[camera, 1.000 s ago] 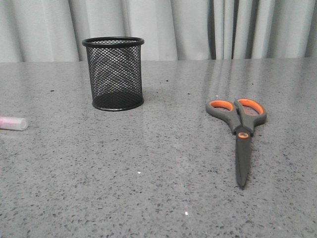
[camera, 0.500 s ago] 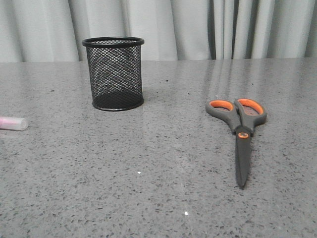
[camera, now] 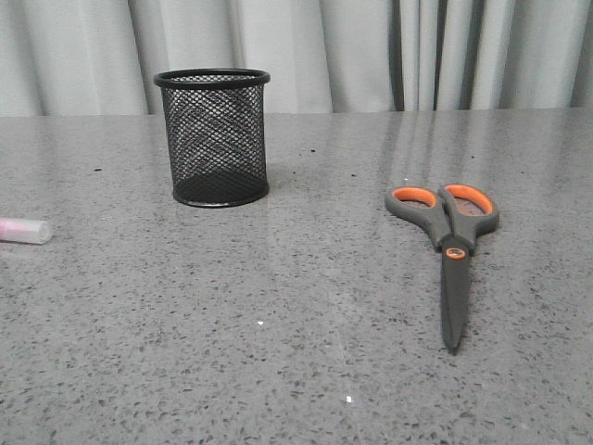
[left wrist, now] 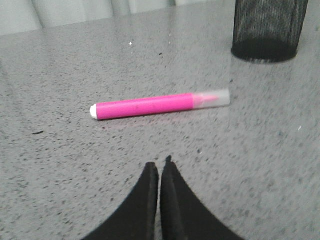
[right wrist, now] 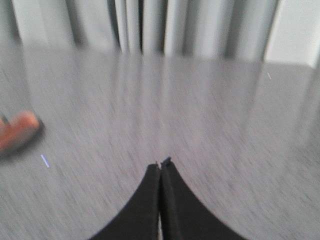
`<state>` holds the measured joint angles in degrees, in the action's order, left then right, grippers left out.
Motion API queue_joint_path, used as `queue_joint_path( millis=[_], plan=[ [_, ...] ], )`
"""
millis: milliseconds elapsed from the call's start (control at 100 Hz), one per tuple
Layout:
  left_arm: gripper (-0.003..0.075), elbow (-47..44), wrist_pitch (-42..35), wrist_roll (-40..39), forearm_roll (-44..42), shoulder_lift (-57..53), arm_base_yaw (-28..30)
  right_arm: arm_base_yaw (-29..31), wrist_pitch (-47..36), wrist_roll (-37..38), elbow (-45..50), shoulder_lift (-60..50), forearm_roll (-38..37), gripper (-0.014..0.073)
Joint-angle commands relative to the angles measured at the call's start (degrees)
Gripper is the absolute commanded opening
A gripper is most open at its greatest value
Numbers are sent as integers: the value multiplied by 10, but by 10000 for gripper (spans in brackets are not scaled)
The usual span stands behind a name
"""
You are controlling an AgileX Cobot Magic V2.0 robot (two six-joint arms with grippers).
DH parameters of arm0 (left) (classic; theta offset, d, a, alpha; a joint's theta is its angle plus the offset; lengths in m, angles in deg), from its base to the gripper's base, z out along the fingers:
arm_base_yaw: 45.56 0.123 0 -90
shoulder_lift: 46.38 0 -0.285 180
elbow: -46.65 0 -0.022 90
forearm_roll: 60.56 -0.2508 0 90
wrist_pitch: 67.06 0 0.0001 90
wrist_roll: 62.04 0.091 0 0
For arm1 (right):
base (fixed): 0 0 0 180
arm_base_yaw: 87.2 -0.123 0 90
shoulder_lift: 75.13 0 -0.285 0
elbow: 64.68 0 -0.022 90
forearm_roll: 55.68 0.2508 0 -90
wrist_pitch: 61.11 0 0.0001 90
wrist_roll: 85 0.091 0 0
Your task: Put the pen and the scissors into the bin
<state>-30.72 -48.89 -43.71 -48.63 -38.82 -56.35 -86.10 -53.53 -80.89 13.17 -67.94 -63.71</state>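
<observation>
— Since nothing has been lifted yet, where are the task's things found?

— On the grey table (camera: 278, 352) all three are set apart. The bin (camera: 213, 137) is stood upright toward the back left, with nothing seen inside through its mesh. The scissors (camera: 451, 246) are laid flat on the right, handles toward the curtain (camera: 371, 51), blades closed and pointed toward the camera. Only the capped end of the pen (camera: 25, 230) is caught at the left edge of the front view; in the left wrist view it is shown lying flat just ahead of the left gripper (left wrist: 160, 167).

— And the pincers?

— Both are seen with fingers pressed together and nothing held; the right gripper (right wrist: 160, 165) is shown over bare table, its picture blurred, with an orange handle at the frame's edge.

— What could be spoiled from here?

— The pen could be rolled away if it is nudged by closed fingers. The flat scissors could be slid rather than gripped. The light bin could be tipped if its rim is struck.
</observation>
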Motion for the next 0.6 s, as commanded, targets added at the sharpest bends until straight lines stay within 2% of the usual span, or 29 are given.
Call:
queue_joint_path(
  millis=[0, 90, 160, 360, 450, 590],
  plan=[
    [-19, -25, -83, -7, 76, -18, -4, 4, -120, 4, 8, -11, 90, -69],
    [-19, -25, -142, -7, 241, -18, -4, 4, -131, 4, 8, -11, 198, -69],
    [-19, -25, -175, -7, 384, -18, -4, 4, -118, 4, 8, -11, 252, -69],
    [-19, -22, -265, -7, 704, -18, -4, 4, -152, 4, 8, -11, 310, -69],
    [-19, -21, -277, -7, 763, -18, -4, 4, -177, 4, 7, -11, 321, -69],
    [-19, -11, -262, -7, 765, -18, -4, 4, -167, 4, -7, -11, 336, -68]
  ],
)
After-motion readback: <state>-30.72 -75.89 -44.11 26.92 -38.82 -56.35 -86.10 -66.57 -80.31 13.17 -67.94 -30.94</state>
